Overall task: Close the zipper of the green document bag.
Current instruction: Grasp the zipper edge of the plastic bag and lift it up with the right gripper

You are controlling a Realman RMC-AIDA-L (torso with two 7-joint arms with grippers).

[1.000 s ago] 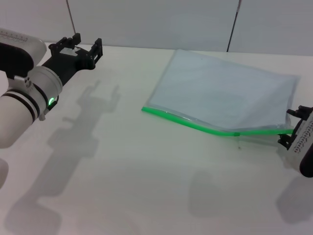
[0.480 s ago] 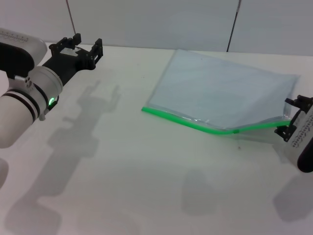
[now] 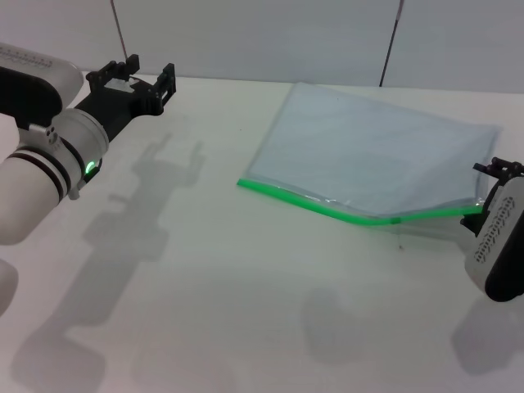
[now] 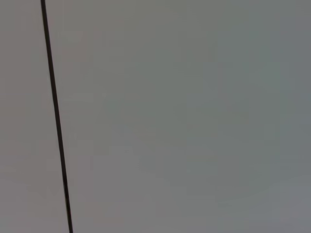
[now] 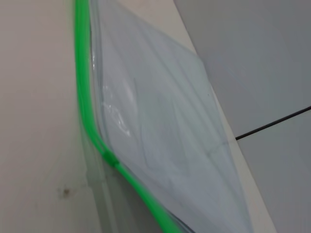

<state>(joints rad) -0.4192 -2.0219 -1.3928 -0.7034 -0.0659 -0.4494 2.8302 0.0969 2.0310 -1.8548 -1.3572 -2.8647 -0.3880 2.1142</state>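
The zipper (image 3: 360, 216) is half shut (slider (image 3: 395, 219) mid-strip), right gripper (image 3: 491, 205) at its end, fingers' state unclear; next, pull the slider.

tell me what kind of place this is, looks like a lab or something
Probably a robot test bench or lab rather than an office or home: a bare white table set against plain grey wall panels, with only the green document bag laid out between the left gripper and the right gripper.
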